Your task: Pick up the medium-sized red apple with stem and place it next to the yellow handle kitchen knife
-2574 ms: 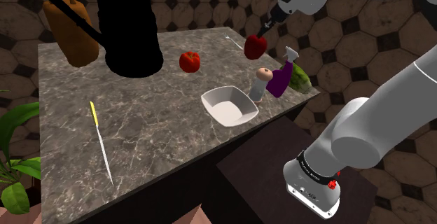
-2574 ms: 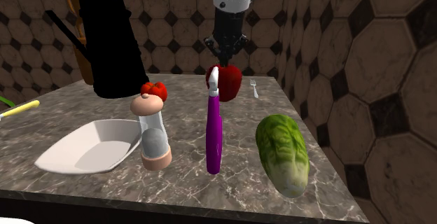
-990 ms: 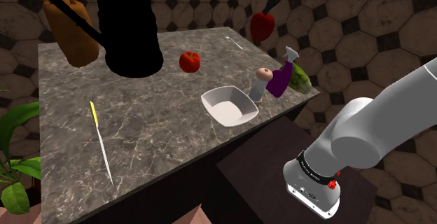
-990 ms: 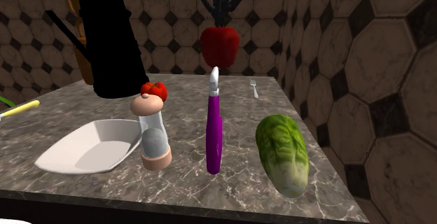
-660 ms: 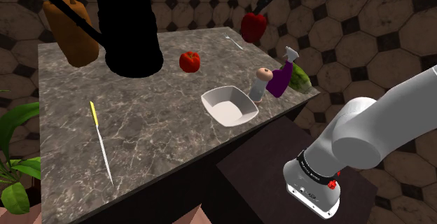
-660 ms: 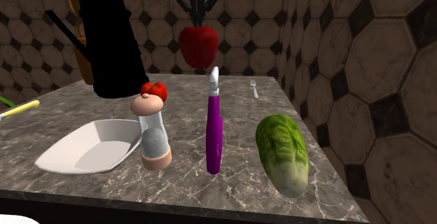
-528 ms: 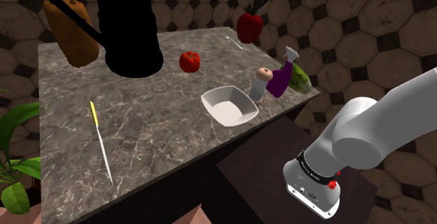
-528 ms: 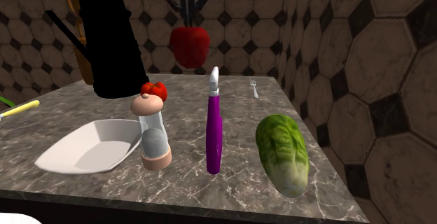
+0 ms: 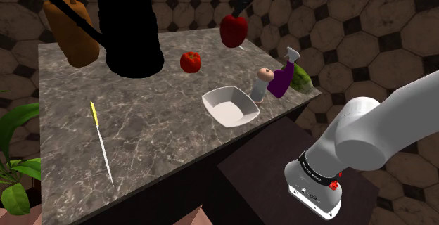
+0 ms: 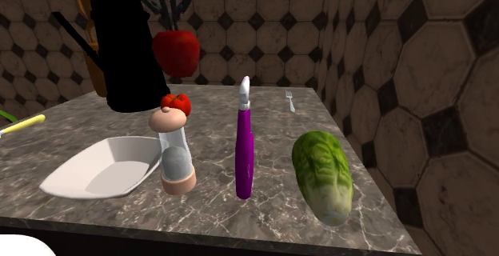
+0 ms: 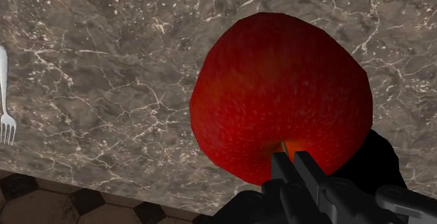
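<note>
- The pincer [image 9: 239, 14] pinches the red apple [image 9: 233, 31] at its top, aloft over the counter's [image 9: 162, 139] far edge.
- In the shoulder view the knife [image 9: 100, 143] lies well apart, at eight o'clock.
- Likely firm, smooth and round, so it may slip; a grip across its widest part looks safer.

I see the apple [image 9: 233, 30] above the counter's [image 9: 162, 139] far edge; the knife [image 9: 101, 143] lies well apart, toward the shoulder view's left.
</note>
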Available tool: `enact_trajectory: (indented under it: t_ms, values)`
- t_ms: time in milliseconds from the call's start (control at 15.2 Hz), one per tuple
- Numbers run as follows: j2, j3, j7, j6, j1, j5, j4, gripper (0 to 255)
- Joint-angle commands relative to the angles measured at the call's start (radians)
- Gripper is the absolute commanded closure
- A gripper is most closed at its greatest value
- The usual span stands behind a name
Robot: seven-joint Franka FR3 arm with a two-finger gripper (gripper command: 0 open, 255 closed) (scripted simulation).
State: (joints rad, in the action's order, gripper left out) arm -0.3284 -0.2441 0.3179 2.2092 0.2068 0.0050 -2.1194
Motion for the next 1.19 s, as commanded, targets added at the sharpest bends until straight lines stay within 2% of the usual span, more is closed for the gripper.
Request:
enact_trajectory:
  t_ms: [0,594,1122]
  values:
    - [0.004,0.035,-0.052,0.005,0.011,-0.009,0.001,255]
    - [0.065,0.194,-0.291,0.011,0.069,-0.053,0.053,255]
    - [0.181,0.319,-0.499,-0.012,0.124,-0.114,0.178,255]
